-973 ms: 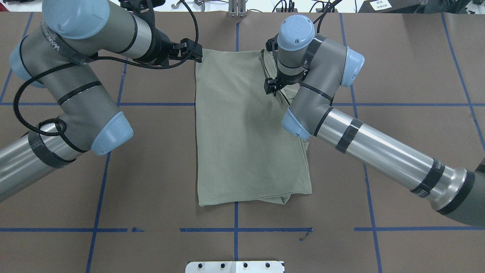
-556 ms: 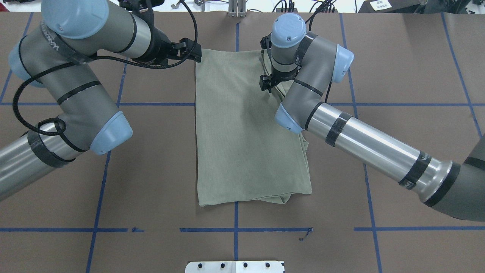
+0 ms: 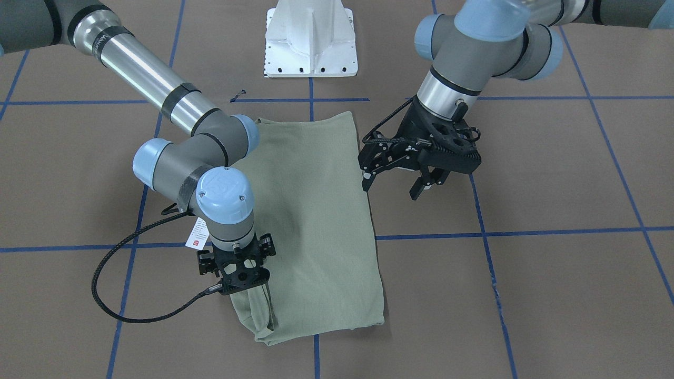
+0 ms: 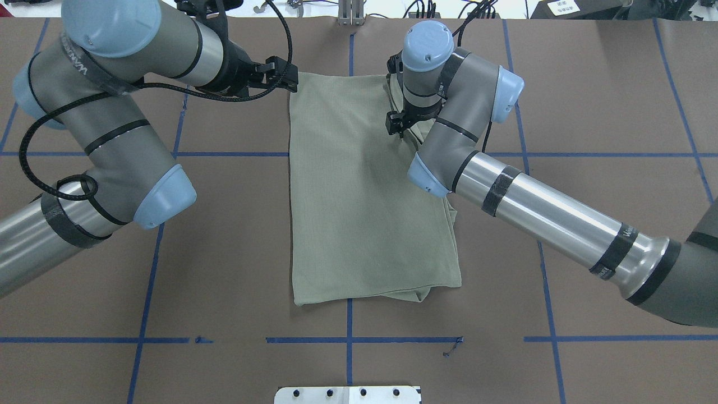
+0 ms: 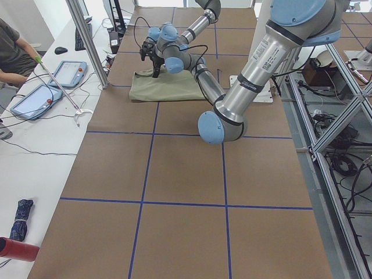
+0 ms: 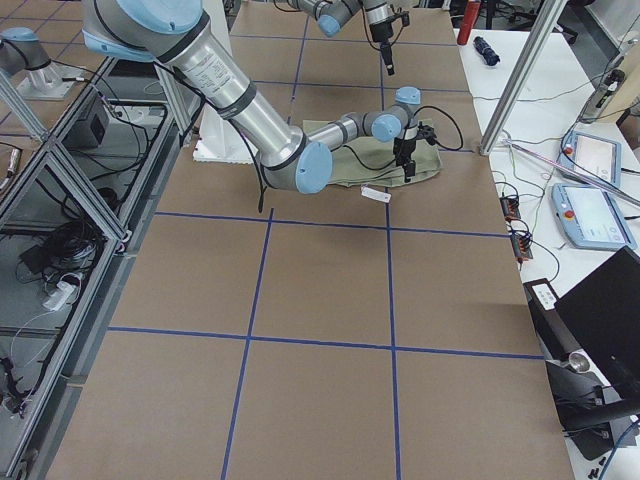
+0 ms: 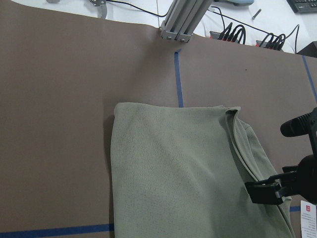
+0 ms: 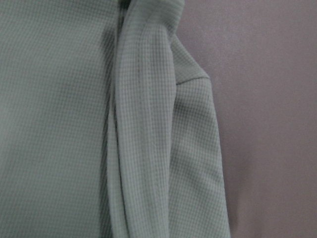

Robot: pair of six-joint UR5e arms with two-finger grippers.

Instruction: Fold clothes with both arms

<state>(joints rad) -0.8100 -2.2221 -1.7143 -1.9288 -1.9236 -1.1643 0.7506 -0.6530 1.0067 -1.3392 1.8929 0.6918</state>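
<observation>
The pale sage-green shirt (image 4: pixel 364 213) lies folded in a long rectangle on the brown table, also in the front view (image 3: pixel 316 226). Its white hang tag (image 3: pixel 198 234) sticks out from under the right arm. My right gripper (image 3: pixel 255 295) points straight down onto the shirt's far right corner (image 4: pixel 395 128). Its fingertips stand wide open. The right wrist view shows only a raised fold of the shirt (image 8: pixel 143 124) very close. My left gripper (image 3: pixel 392 187) is open and empty, hovering beside the shirt's far left corner (image 4: pixel 286 78).
The white pedestal base (image 3: pixel 310 42) stands at the near edge. An aluminium post (image 7: pixel 181 22) rises at the far edge. Blue tape lines (image 4: pixel 146 280) cross the table. A side bench with tablets (image 5: pixel 58 75) and a seated person (image 5: pixel 11 52) lie beyond the far edge.
My right arm has shifted only slightly and come down a little, and is still moving slowly. The left arm and the shirt have hardly moved.
</observation>
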